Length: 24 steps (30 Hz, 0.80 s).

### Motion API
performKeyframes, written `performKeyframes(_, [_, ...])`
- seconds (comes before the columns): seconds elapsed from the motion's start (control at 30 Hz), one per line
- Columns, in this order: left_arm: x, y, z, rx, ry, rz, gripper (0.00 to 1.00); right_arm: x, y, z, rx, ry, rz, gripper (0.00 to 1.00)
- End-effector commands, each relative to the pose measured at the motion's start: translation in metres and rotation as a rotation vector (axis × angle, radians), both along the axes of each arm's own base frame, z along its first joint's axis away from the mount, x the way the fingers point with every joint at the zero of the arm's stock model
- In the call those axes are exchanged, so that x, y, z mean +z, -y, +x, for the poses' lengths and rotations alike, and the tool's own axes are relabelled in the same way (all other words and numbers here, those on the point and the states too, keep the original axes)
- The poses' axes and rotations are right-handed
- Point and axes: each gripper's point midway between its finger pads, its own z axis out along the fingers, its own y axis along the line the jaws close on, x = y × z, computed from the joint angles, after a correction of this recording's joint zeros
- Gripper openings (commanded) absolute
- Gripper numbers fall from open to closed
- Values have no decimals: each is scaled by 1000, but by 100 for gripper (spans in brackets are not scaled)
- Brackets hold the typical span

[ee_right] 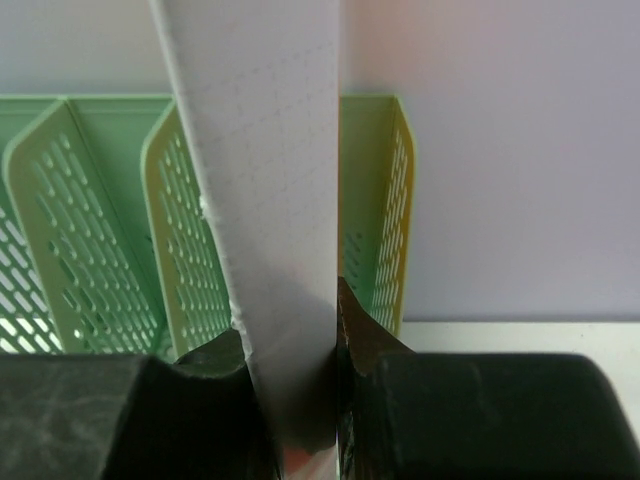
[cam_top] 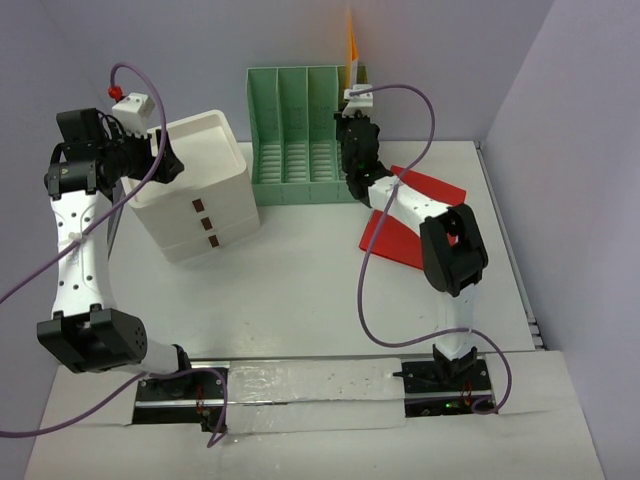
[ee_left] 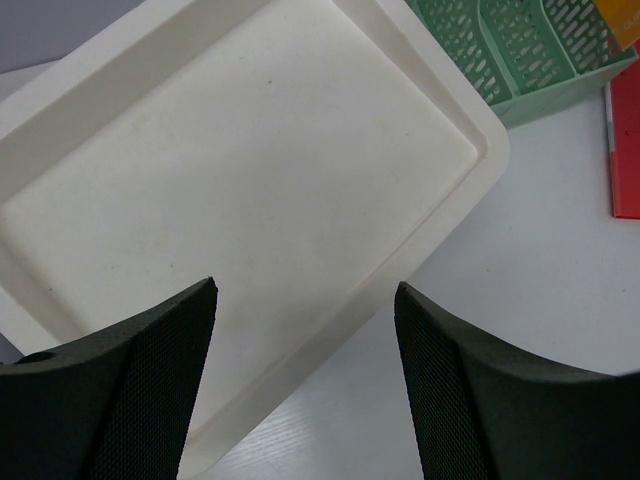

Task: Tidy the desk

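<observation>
My left jaws stand spread above the top of the white plastic three-drawer box point(ee_left: 250, 170). My right jaws pinch a thin orange-and-white sheet point(ee_right: 280, 200), upright at the right end of the green slotted file holder point(cam_top: 295, 140). The flat white table point(cam_top: 300, 290) carries the box, the holder and the red folder point(cam_top: 390, 240).

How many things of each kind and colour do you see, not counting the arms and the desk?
White drawer box: 1
Green file holder: 1
Red folder: 1; the right arm hides part of it
Orange folder, held in the right hand: 1
Total: 4
</observation>
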Motion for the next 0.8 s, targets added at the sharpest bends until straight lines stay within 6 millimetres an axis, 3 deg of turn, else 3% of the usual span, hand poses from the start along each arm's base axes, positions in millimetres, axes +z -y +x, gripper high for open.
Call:
performKeyframes(0.0, [5,0,3,-26,23,1,78,8,12,-1,-56,127,110,0])
performKeyframes(0.3, [4,-1,3,-25,19,7,78,-42,6,-1,-49,49,119,1])
performKeyframes(0.37, [6,0,2,-28,25,11,78,-53,6,-6,-40,19,131,7])
performKeyframes(0.4, [6,-1,2,-27,25,9,78,-56,4,-8,-23,6,126,22])
performKeyframes(0.5, [7,0,2,-28,27,8,78,-57,3,-14,-2,-8,120,28])
performKeyframes(0.6, [7,2,1,-37,25,-2,78,-53,5,-12,-11,-11,97,24])
performKeyframes(0.73, [10,3,-1,-41,35,-1,78,-58,7,-5,-49,-28,53,1])
performKeyframes(0.77, [10,3,-2,-41,36,0,78,-63,9,-2,-65,-32,39,0])
